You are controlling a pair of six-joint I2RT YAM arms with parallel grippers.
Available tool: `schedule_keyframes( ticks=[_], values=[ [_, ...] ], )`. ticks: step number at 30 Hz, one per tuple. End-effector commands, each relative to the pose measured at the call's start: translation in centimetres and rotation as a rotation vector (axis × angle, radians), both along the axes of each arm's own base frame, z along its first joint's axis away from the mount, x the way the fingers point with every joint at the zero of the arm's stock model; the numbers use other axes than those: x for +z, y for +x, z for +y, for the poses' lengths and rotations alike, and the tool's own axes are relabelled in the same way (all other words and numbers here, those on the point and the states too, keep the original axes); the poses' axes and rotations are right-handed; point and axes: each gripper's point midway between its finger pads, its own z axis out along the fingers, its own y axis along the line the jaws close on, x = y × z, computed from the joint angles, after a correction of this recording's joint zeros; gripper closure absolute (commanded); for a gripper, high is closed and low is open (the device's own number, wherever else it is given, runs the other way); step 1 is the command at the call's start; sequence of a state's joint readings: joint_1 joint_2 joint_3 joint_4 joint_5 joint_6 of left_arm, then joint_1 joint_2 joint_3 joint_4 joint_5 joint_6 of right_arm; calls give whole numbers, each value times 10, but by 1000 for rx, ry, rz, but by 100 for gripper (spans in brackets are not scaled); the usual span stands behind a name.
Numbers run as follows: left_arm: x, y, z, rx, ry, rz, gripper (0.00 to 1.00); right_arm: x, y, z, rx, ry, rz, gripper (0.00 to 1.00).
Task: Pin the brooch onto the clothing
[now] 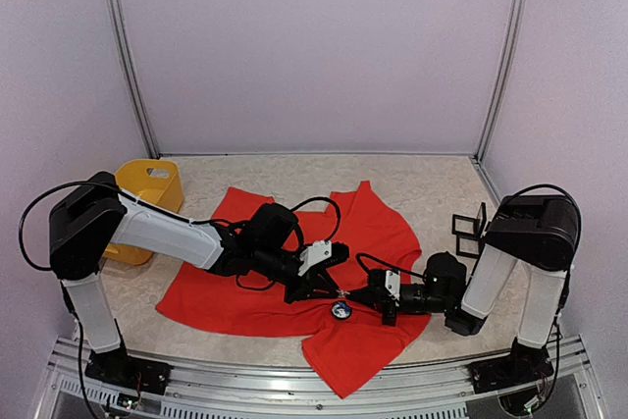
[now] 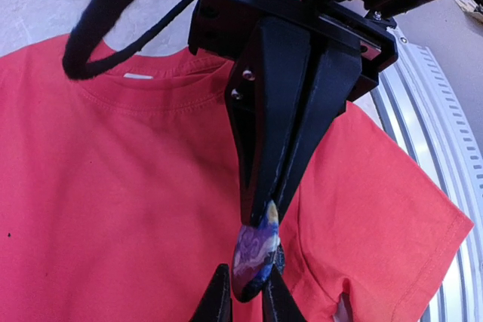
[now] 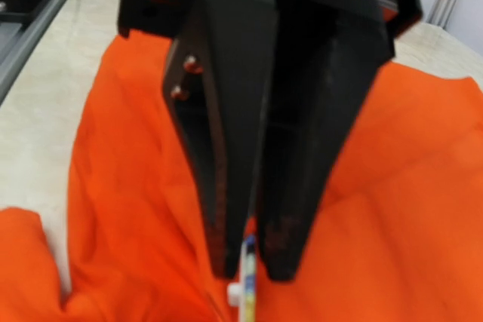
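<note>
The red T-shirt (image 1: 245,291) lies spread on the table, its neck showing in the left wrist view (image 2: 151,81). The brooch (image 1: 340,310) is a small round purple-blue piece over the shirt's upper chest. My right gripper is shut on the brooch's upper edge (image 2: 255,250), its fingers (image 2: 260,148) meeting there. My left gripper comes from the opposite side; its fingertips (image 2: 219,299) straddle the brooch's lower end. In the right wrist view the brooch (image 3: 247,284) stands edge-on between the left gripper's (image 3: 253,269) slightly open fingers, with a white back piece beside it.
A yellow bin (image 1: 152,188) stands at the left, behind the left arm. A black wire stand (image 1: 466,233) sits at the right near the right arm. A metal rail (image 1: 294,380) runs along the table's near edge.
</note>
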State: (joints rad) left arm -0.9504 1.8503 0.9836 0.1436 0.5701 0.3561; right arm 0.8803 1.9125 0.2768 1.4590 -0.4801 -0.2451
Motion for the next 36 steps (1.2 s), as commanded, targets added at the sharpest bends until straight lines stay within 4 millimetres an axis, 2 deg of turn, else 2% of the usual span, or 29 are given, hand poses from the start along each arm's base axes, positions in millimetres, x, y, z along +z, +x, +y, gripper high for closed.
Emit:
schedule_keyframes(
  ticks=[1, 3, 5, 6, 11, 15, 17, 36],
  values=[
    [2, 1, -6, 15, -49, -2, 85, 7, -4, 7, 46, 29, -13, 100],
    [3, 1, -5, 18, -53, -9, 88, 7, -4, 7, 46, 32, -12, 100],
    [0, 1, -5, 16, -42, -6, 98, 8, -4, 7, 46, 32, -9, 100],
    [-2, 1, -4, 15, -33, -3, 100, 8, -4, 6, 44, 34, -8, 100],
    [0, 1, -1, 20, -32, 8, 100, 5, 2, 5, 11, 24, 9, 100],
    [5, 0, -2, 19, -44, 26, 100, -5, 3, 10, 22, -3, 46, 72],
    [5, -1, -2, 13, -47, 32, 100, -6, 5, 11, 15, 3, 64, 68],
    [4, -8, -1, -17, -45, 26, 100, -1, 25, 17, -86, 67, 121, 70]
  ],
)
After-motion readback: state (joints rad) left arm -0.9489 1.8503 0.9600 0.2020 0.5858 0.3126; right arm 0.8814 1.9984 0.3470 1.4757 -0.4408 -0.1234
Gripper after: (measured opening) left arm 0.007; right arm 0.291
